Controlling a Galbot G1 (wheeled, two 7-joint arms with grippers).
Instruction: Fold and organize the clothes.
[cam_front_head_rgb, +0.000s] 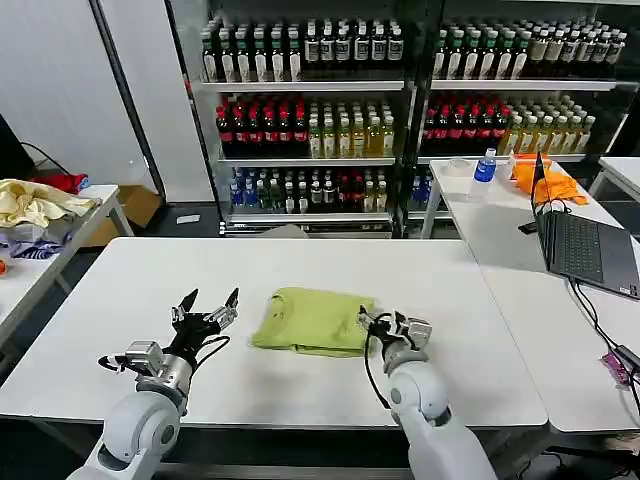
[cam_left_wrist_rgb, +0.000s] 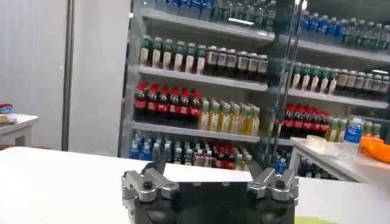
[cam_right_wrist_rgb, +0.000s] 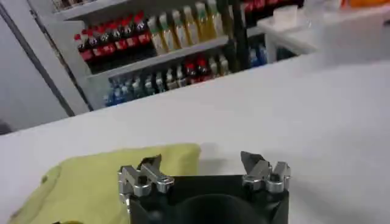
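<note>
T-shirt: a lime T-shirt (cam_front_head_rgb: 313, 321) lies folded into a compact, roughly rectangular bundle near the middle of the white table (cam_front_head_rgb: 300, 265), between the two grippers; its plain side faces up, and in the right wrist view it (cam_right_wrist_rgb: 103, 182) lies flat on the tabletop
Left gripper: the left gripper (cam_front_head_rgb: 211, 303) hovers above the table just to the left of the T-shirt, apart from it, its two dark fingers spread wide and holding nothing; in the left wrist view the gripper (cam_left_wrist_rgb: 210, 176) points toward the shelves
Right gripper: the right gripper (cam_front_head_rgb: 379, 322) sits at the right edge of the T-shirt, fingers parted and grasping nothing; in the right wrist view the gripper (cam_right_wrist_rgb: 201, 163) has one fingertip over the cloth's edge and the other over bare table
Backdrop: glass-fronted shelves of bottled drinks (cam_front_head_rgb: 400, 110) stand behind the table
Side tables: a laptop (cam_front_head_rgb: 580, 240) and an orange cloth (cam_front_head_rgb: 545, 180) rest on the table to the right; a cream and red cloth heap (cam_front_head_rgb: 40, 200) lies on the table to the left
</note>
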